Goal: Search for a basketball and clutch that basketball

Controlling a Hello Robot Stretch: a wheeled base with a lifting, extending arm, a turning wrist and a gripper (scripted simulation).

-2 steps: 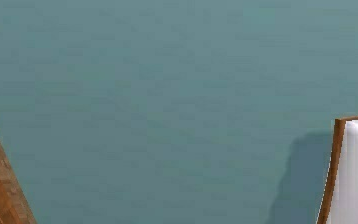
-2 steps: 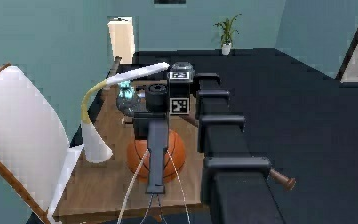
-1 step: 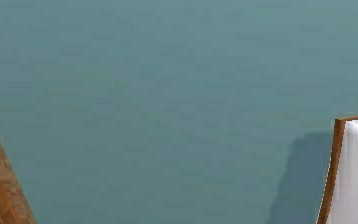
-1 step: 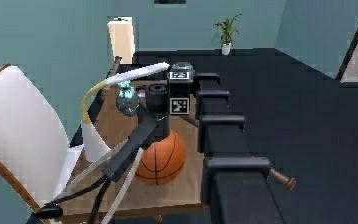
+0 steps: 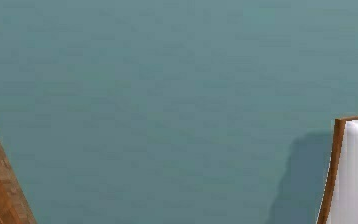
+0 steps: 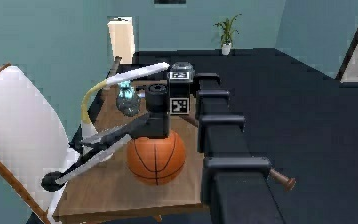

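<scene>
An orange basketball (image 6: 155,158) with black seams lies on a wooden table (image 6: 107,190) in the arm side view. My arm (image 6: 227,150) reaches in from the bottom edge as a dark stepped bar, ending at two white marker squares (image 6: 178,88). The gripper (image 6: 155,130) hangs as a dark body just left of the markers, right at the ball's top. With the ball resting on the table under the gripper's body, the gripper seems to hold nothing.
A white chair (image 6: 22,130) stands at the table's left and shows again at the forward view's right (image 5: 352,170). A lamp-like stand (image 6: 99,105) and a bluish glass object (image 6: 125,97) share the table. A teal wall (image 5: 177,100) lies ahead. A potted plant (image 6: 226,32) stands far back.
</scene>
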